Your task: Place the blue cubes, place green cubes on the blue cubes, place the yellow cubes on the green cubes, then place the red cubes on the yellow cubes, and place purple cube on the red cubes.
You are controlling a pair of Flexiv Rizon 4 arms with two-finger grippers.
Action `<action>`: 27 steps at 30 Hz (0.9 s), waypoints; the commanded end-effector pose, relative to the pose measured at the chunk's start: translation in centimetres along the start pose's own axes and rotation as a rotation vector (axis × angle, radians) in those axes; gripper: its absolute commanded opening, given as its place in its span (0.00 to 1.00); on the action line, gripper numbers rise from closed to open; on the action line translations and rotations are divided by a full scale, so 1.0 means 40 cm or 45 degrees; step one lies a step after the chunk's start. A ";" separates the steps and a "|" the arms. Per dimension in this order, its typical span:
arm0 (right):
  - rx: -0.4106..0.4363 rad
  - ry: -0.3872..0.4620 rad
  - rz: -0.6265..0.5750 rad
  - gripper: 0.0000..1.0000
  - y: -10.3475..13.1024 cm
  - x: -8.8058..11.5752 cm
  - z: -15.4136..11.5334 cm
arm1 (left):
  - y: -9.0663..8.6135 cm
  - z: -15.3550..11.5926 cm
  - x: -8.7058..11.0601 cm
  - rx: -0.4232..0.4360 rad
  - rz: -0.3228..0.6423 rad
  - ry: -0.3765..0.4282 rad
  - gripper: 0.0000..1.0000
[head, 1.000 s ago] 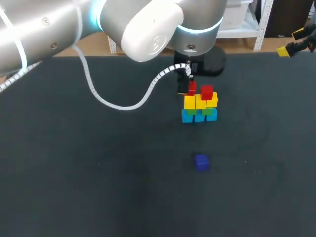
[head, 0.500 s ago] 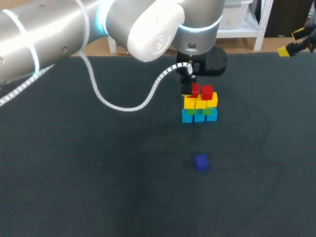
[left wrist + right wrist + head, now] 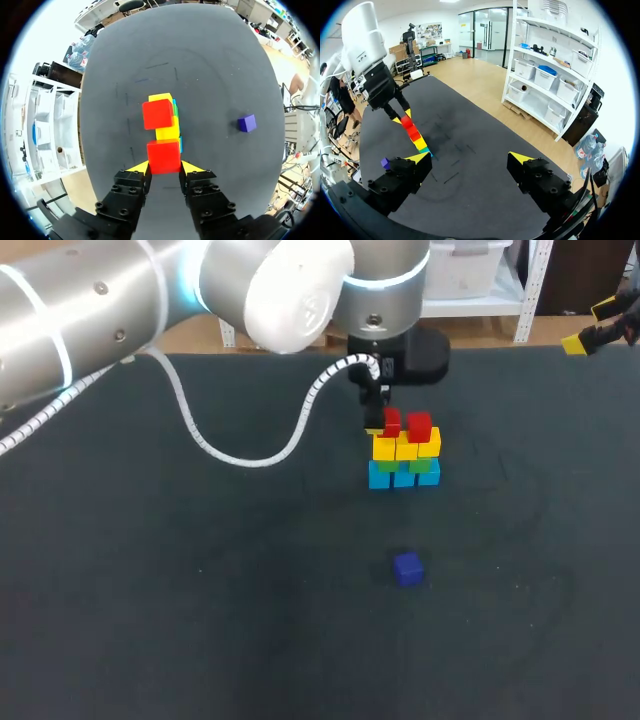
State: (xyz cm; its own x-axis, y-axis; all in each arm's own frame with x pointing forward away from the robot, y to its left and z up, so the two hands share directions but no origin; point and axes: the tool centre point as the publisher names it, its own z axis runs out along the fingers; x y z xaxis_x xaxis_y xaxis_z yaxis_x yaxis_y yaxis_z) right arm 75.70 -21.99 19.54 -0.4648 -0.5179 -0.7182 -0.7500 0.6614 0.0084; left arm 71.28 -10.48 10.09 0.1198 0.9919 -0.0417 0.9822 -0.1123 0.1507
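Dark tabletop (image 3: 150,590) takes up most of the scene, and the big left arm (image 3: 120,310) comes in across the far side of it. Its left gripper (image 3: 165,169) is clamped on a red cube (image 3: 163,156), with one yellow tip on each side, sitting at the stack's top level. The right gripper (image 3: 470,158) hangs off at the tabletop's far right edge, fingers spread wide and holding nothing. The stack goes blue cubes (image 3: 403,477), green cubes (image 3: 388,466), yellow cubes (image 3: 405,448), and a second red cube (image 3: 158,114) sits on top. The purple cube (image 3: 407,568) is alone on the tabletop, well apart from the stack.
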 end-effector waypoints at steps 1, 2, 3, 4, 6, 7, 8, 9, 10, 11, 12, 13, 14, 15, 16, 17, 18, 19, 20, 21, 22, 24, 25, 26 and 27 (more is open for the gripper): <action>-0.006 -0.003 -0.001 1.00 -0.004 0.000 0.002 | 0.015 -0.004 0.002 0.052 0.002 0.012 0.00; -0.006 -0.003 -0.001 1.00 -0.004 0.000 0.002 | 0.016 -0.004 0.002 0.061 0.008 0.012 0.00; -0.006 -0.003 -0.001 1.00 -0.004 0.000 0.002 | 0.016 -0.005 0.000 0.075 0.017 0.012 0.00; -0.006 -0.003 -0.001 1.00 -0.004 0.000 0.002 | 0.015 -0.007 -0.002 0.077 0.017 0.010 0.00; -0.006 -0.003 -0.001 1.00 -0.004 0.000 0.002 | 0.013 -0.010 -0.003 0.094 0.016 0.011 0.00; -0.006 -0.003 -0.001 1.00 -0.004 0.000 0.002 | 0.013 -0.011 -0.003 0.097 0.017 0.009 0.00; -0.006 -0.003 -0.001 1.00 -0.004 0.000 0.002 | 0.012 -0.012 -0.004 0.099 0.017 0.010 0.00; -0.006 -0.003 -0.001 1.00 -0.004 0.000 0.002 | 0.012 -0.013 -0.004 0.110 0.018 0.004 0.00; -0.006 -0.003 -0.001 1.00 -0.004 0.000 0.002 | 0.012 -0.013 -0.005 0.121 0.022 -0.012 0.00; -0.006 -0.003 -0.001 1.00 -0.004 0.000 0.002 | 0.013 -0.013 -0.006 0.125 0.021 -0.010 0.00; -0.006 -0.003 -0.001 1.00 -0.004 0.000 0.002 | 0.013 -0.012 -0.007 0.130 0.018 -0.010 0.00; -0.006 -0.003 -0.001 1.00 -0.004 0.000 0.002 | 0.013 -0.010 -0.008 0.135 0.018 -0.011 0.00; -0.006 -0.003 -0.001 1.00 -0.004 0.000 0.002 | 0.013 -0.009 -0.009 0.145 0.018 -0.019 0.00; -0.006 -0.003 -0.001 1.00 -0.004 0.000 0.002 | 0.013 -0.007 -0.010 0.154 0.017 -0.032 0.00; -0.006 -0.003 -0.001 1.00 -0.004 0.000 0.002 | 0.013 -0.006 -0.010 0.156 0.014 -0.033 0.00; -0.006 -0.003 -0.001 1.00 -0.004 0.000 0.002 | 0.013 -0.005 -0.009 0.158 0.012 -0.032 0.00; -0.006 -0.003 -0.001 1.00 -0.004 0.000 0.002 | 0.013 -0.004 -0.009 0.162 0.008 -0.035 0.00; -0.006 -0.003 -0.001 1.00 -0.004 0.000 0.002 | 0.013 -0.004 -0.009 0.163 0.008 -0.036 0.00; -0.006 -0.003 -0.001 1.00 -0.004 0.000 0.002 | 0.012 -0.003 -0.008 0.164 0.008 -0.036 0.00; -0.006 -0.003 -0.001 1.00 -0.004 0.000 0.002 | 0.011 -0.002 -0.008 0.166 0.007 -0.039 0.00; -0.006 -0.003 -0.001 1.00 -0.004 0.000 0.002 | 0.009 -0.001 -0.008 0.167 0.007 -0.041 0.00; -0.006 -0.003 -0.001 1.00 -0.004 0.000 0.002 | 0.006 0.001 -0.010 0.170 0.009 -0.043 0.00; -0.006 -0.003 -0.001 1.00 -0.004 0.000 0.002 | 0.005 0.003 -0.011 0.171 0.009 -0.044 0.00; -0.006 -0.003 -0.001 1.00 -0.004 0.000 0.002 | 0.004 0.005 -0.011 0.173 0.009 -0.045 0.00; -0.006 -0.003 -0.001 1.00 -0.004 0.000 0.002 | 0.004 0.007 -0.013 0.175 0.011 -0.048 0.00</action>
State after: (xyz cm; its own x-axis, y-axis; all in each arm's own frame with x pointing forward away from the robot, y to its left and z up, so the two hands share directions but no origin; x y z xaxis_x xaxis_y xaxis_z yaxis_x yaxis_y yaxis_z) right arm 75.70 -22.00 19.54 -0.4648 -0.5179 -0.7182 -0.7500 0.6614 0.0084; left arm 71.16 -10.89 10.01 0.1286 0.9886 -0.0786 0.9916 -0.1274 0.0204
